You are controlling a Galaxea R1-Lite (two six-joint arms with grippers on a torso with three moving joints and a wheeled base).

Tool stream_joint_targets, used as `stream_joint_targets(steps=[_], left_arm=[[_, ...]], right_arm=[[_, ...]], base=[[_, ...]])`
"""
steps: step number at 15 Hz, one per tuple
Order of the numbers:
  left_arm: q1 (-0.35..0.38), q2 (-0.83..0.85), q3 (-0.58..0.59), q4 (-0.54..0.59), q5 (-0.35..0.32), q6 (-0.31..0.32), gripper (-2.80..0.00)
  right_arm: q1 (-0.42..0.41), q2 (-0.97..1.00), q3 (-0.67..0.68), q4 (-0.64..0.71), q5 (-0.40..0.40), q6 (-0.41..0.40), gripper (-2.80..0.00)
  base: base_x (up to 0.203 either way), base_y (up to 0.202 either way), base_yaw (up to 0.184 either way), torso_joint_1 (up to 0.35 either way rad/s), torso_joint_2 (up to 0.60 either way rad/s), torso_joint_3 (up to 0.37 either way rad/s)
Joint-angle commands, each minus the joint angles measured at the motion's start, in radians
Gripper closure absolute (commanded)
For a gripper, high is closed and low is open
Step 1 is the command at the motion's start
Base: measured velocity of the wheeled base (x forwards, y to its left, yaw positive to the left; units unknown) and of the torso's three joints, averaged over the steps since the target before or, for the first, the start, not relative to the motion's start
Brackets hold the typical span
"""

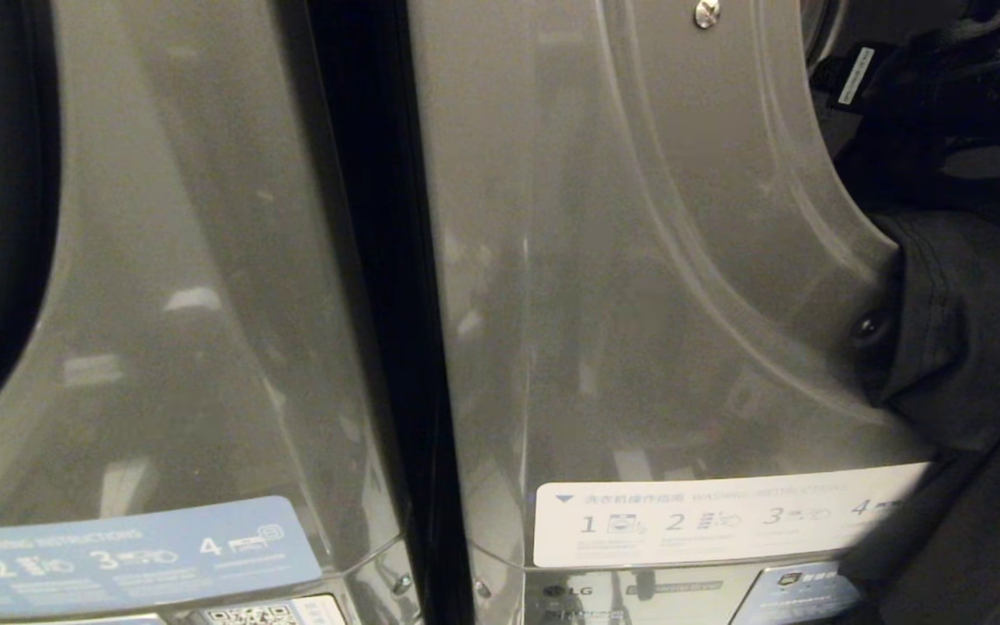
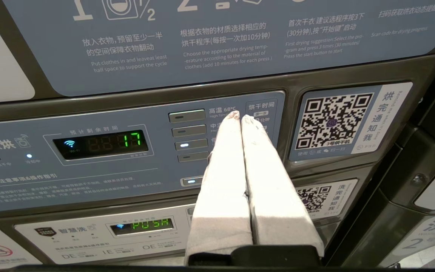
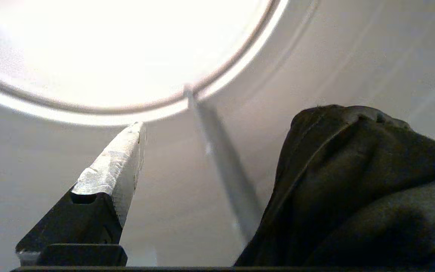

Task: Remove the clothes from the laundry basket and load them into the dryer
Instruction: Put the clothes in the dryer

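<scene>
right gripper wide open inside dryer drum, clothes draping lengthwise down over door rim (dark).

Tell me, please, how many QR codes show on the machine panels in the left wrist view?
2: a large QR code on the blue sticker beside the dryer control panel, and a smaller QR code below it, partly hidden behind the left claw.
</scene>
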Motion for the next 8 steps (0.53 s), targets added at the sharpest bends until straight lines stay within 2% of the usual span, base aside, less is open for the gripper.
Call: stream_joint_targets(steps=[1,6,8], left_arm=[[0.0,0.0,0.0,0.0,0.0,0.0,0.0],[0.0,0.0,0.0,0.0,0.0,0.0,0.0],[0.0,0.0,0.0,0.0,0.0,0.0,0.0]], right_arm=[[0.005,0.011,0.001,-0.044,-0.002,-0.033,-2.8],[0.004,0.025,0.004,-0.245,-0.005,-0.166,-2.8],[0.004,0.031,0.005,-0.374,-0.013,-0.238,-2.8]], base=[[0.0,0.0,0.0,0.0,0.0,0.0],[0.0,0.0,0.0,0.0,0.0,0.0],[0.0,0.0,0.0,0.0,0.0,0.0]])
